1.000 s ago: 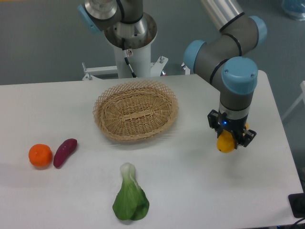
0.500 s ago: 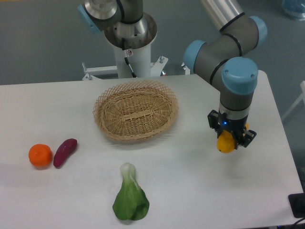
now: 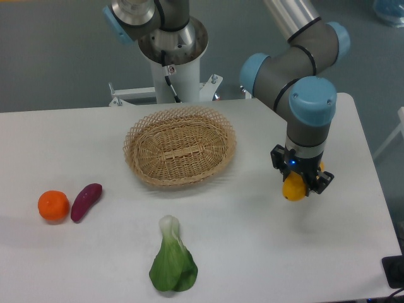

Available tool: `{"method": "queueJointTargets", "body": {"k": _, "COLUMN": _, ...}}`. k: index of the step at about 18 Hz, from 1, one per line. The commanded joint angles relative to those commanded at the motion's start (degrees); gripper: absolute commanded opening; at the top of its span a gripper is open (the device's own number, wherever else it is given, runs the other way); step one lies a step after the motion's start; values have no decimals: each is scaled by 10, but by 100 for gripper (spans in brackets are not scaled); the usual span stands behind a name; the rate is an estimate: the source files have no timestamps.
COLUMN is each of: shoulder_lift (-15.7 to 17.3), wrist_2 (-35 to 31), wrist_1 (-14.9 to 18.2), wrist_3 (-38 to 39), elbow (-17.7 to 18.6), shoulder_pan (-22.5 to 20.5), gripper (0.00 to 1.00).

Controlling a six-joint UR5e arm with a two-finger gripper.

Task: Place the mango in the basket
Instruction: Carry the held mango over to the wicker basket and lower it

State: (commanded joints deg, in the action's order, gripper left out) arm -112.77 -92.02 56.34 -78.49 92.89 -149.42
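Gripper [image 3: 296, 187] clamped on the mango [image 3: 293, 189] near the desk's right edge.

The yellow mango sits between the closed-in fingers, held well above the white desk [image 3: 252, 252], apart from the basket [image 3: 180, 154], which lies left of it toward the far edge at the desk's middle. The basket holds nothing. By the left edge an orange [image 3: 53, 206] and a purple sweet potato [image 3: 86, 201] lie side by side, close together. A green bok choy [image 3: 173, 263] lies near the front edge, below the basket.
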Motion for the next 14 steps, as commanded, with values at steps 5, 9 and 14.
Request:
{"method": "queueJointTargets", "body": {"k": 5, "shoulder_lift": 43, "wrist_2": 1, "wrist_1": -5, "wrist_3": 8, "elbow": 71, "shoulder_pan": 32, "gripper": 64}}
{"method": "queueJointTargets", "body": {"k": 9, "shoulder_lift": 71, "wrist_2": -1, "wrist_1": -5, "wrist_3": 24, "elbow": 111, "shoulder_pan": 65, "gripper": 64}}
{"method": "queueJointTargets", "body": {"k": 14, "shoulder_lift": 107, "wrist_2": -1, "wrist_1": -6, "wrist_3": 46, "elbow": 158, "shoulder_pan": 105, "gripper": 64}}
